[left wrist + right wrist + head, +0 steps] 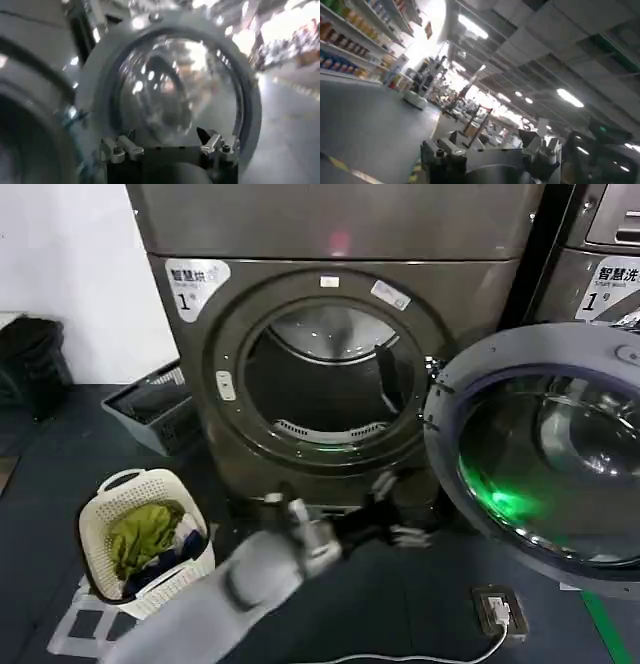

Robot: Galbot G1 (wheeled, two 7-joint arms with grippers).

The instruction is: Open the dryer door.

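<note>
The head view shows the dryer door (545,449) swung wide open to the right of the drum opening (320,374). The left wrist view shows its domed glass close ahead of the left gripper (167,145), fingers spread and empty. The right gripper (492,150), also spread, points into the room.

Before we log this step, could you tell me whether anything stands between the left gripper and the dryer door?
Nothing visible does. The dryer door is swung wide open to the right of the drum opening, and the left gripper sits low in front of the machine, open, with only bare floor and air between them.
</note>
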